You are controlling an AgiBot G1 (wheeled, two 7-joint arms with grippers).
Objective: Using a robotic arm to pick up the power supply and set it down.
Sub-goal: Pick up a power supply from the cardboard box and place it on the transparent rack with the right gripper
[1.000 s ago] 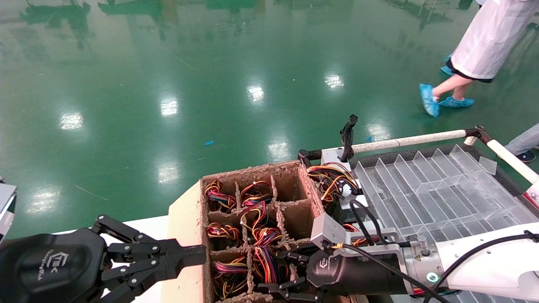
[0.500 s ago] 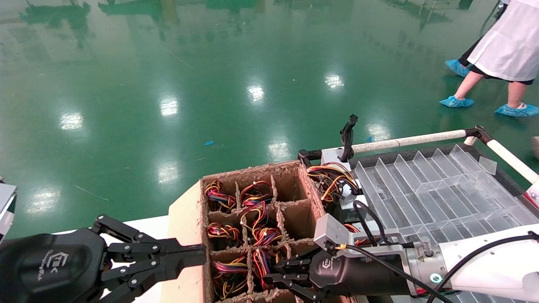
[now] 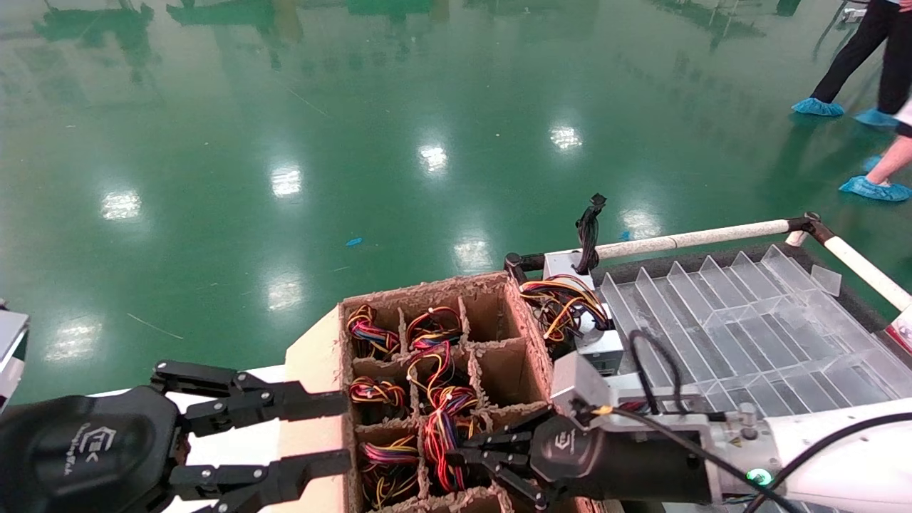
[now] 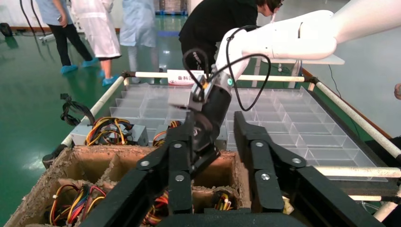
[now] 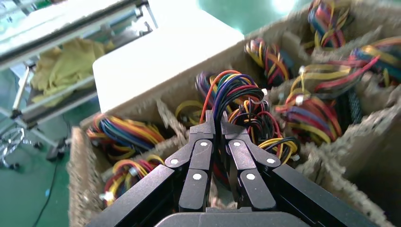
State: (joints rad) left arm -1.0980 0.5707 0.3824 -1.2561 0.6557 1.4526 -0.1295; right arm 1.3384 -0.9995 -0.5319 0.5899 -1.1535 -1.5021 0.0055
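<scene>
Head view gives me the divided cardboard box [image 3: 313, 370] in front of the robot, most of its cells stuffed with looped bundles of red, yellow, orange, purple and black wires. My right gripper [image 3: 456, 459] reaches in from the right over the near middle cell, and its fingers are pinched nearly together on the wire loop of the power supply [image 3: 442, 434] sitting there; the bundle stands up above the cell's dividers, while the metal body stays hidden down in the cell, so I cannot tell whether it has left the bottom. On the right wrist view the two black fingers [image 5: 203, 142] meet with only a thin slit between them, and the wires [image 5: 236, 101] arch up right past their tips. My left gripper [image 3: 335, 434] hangs at the box's left wall, pincer slightly open, one finger above the other, gripping nothing; its tips sit right at the cardboard edge. From the left wrist camera I see the right arm [image 4: 283, 38], white with black cables, bending down into the box between the left fingers [image 4: 257, 161]. Beyond the box, at the near corner of the clear ridged tray [image 3: 748, 313], another silver-grey supply [image 3: 595, 342] lies with its coloured wires, and a black cable bundle [image 3: 588, 235] stands just behind it.
</scene>
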